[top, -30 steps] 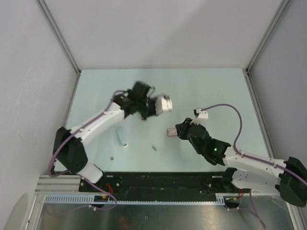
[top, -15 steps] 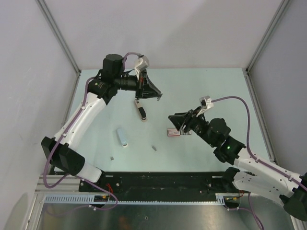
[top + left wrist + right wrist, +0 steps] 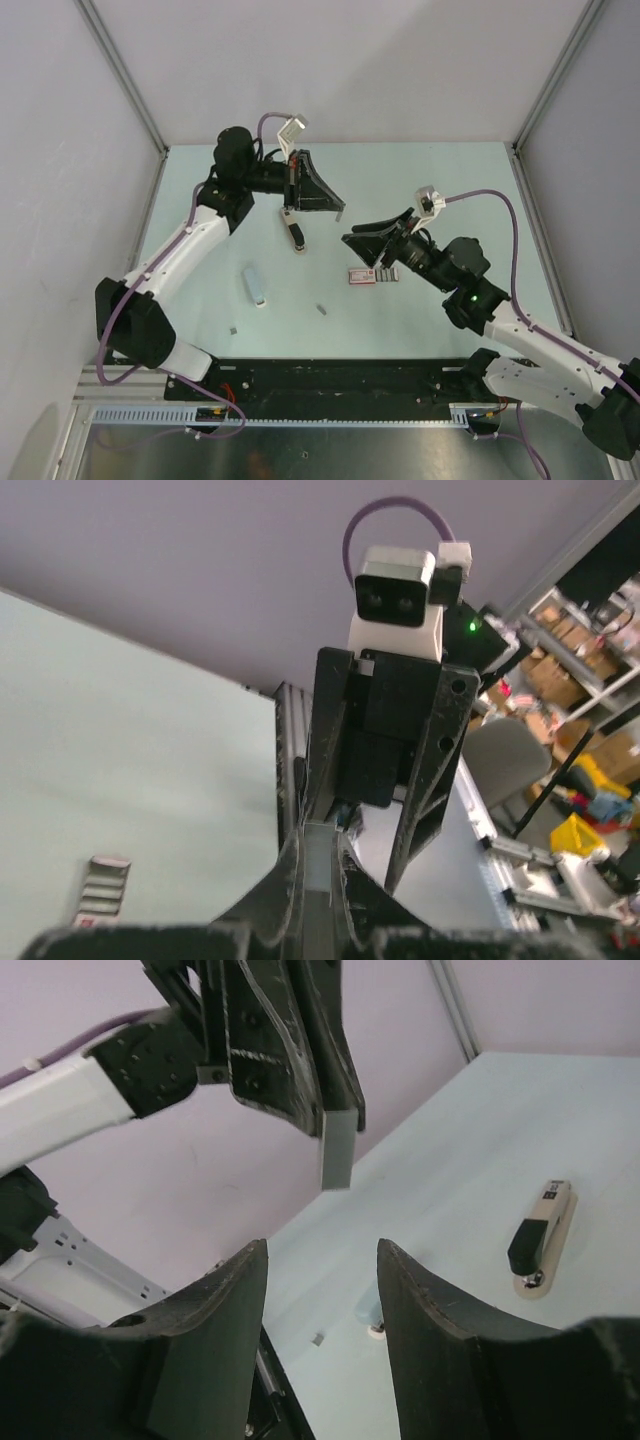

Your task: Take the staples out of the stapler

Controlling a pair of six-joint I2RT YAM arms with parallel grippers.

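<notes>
The stapler [image 3: 294,230], black on a beige base, lies on the pale green table [image 3: 450,190]; the right wrist view has it at the right [image 3: 543,1235]. My left gripper [image 3: 330,205] hovers above it, shut on a thin grey strip of staples [image 3: 338,1150], seen between its fingers in the left wrist view [image 3: 322,880]. My right gripper [image 3: 350,240] faces it a short way off, open and holding nothing [image 3: 322,1260]. Two small grey staple pieces lie near the front, one [image 3: 321,309] in the middle and one [image 3: 233,327] further left.
A small red-and-white box [image 3: 362,276] lies under my right gripper. A pale blue oblong object [image 3: 255,286] lies at the front left. Grey walls and metal posts close off the table's sides and back.
My left arm swung back and up with the strip, uncovering the stapler on the table. My right gripper lifted from the box, opened and turned toward the left gripper.
</notes>
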